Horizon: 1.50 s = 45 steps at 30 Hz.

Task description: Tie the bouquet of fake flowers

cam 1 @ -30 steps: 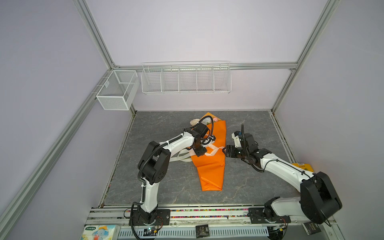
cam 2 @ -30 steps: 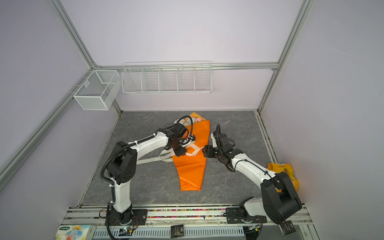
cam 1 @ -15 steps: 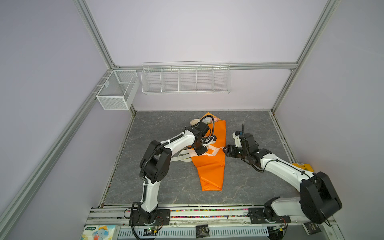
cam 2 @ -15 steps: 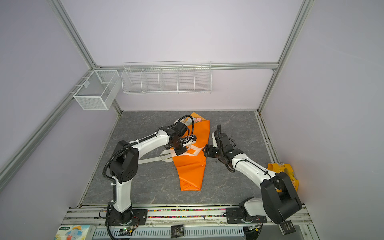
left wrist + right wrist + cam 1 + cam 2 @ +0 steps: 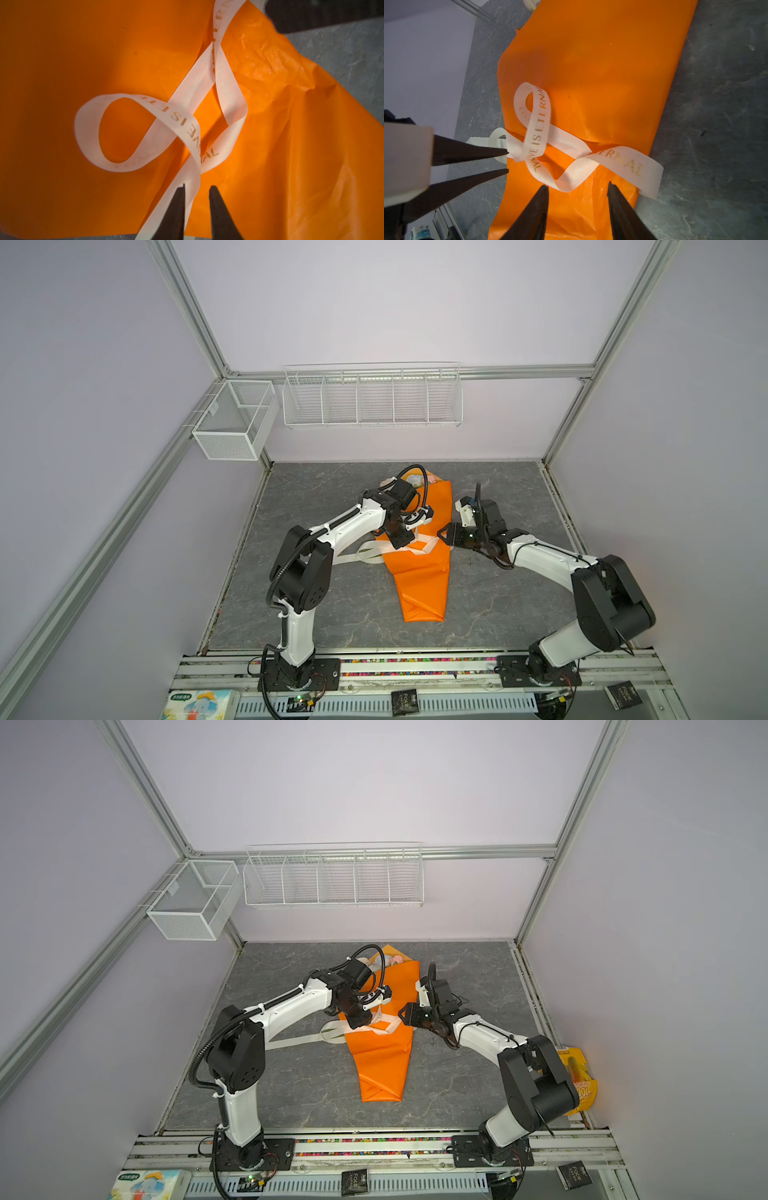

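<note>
Well, the orange sheet (image 5: 422,580) lies flat on the grey table (image 5: 332,614), folded around the bouquet of fake flowers (image 5: 392,960). Only a few pale blooms poke out at the sheet's far end. The stems are hidden inside it.

Off the left edge of the sheet, a tail of the cream ribbon (image 5: 182,124) trails onto the table. Over the left side of the sheet hangs the left gripper (image 5: 197,185), pointing down. Its two black fingers stand a little apart. The ribbon runs by one of them but is not pinched.

Across the middle of the sheet the ribbon makes a loose loop and crosses itself, with gold letters on it.

At the right edge of the sheet sits the right gripper (image 5: 577,184). Its fingers are wide apart and hold nothing, with a bend of ribbon just in front of the tips.
</note>
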{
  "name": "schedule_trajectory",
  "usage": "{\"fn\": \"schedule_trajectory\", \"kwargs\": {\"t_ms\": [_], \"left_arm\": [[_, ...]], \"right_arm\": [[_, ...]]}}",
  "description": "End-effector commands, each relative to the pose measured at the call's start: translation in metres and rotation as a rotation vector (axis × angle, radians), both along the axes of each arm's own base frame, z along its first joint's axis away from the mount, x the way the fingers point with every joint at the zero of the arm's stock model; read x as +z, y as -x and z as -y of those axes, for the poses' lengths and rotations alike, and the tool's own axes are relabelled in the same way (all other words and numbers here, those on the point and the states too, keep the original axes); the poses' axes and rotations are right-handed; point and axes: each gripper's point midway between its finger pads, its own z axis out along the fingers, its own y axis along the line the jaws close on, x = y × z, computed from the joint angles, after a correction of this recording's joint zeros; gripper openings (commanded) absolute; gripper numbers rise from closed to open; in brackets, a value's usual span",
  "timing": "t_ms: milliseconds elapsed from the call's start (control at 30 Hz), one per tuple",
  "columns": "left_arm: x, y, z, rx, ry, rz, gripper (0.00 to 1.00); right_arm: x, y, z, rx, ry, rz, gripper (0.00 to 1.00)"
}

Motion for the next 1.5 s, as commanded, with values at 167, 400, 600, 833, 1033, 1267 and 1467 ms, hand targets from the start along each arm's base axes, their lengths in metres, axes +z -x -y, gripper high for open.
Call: {"fn": "schedule_trajectory", "kwargs": {"t_ms": [167,400,600,833,1033,1267,1467], "left_arm": [[-0.015,0.004,0.0,-0.031,-0.011,0.051,0.51],[-0.029,-0.012,-0.006,-0.033,-0.084,0.142,0.54],[-0.042,-0.009,-0.004,-0.072,-0.114,0.094,0.51],[-0.05,0.0,-0.002,-0.1,-0.12,0.035,0.41],[-0.051,0.001,-0.003,-0.1,-0.137,0.01,0.27],[-0.042,0.009,-0.001,-0.112,-0.115,-0.018,0.07],[-0.032,0.015,-0.002,-0.113,-0.099,-0.034,0.0]], "right_arm": [[0.009,-0.002,-0.003,0.002,-0.03,0.007,0.52],[0.006,0.005,0.006,-0.014,-0.019,0.006,0.52],[0.005,0.008,0.009,-0.017,-0.007,0.004,0.53],[0.003,0.008,0.013,-0.029,0.005,0.001,0.54],[0.003,0.008,0.014,-0.032,0.007,-0.001,0.54],[0.003,0.006,0.014,-0.039,0.003,0.001,0.54],[0.005,0.005,0.013,-0.04,0.0,0.004,0.54]]}}
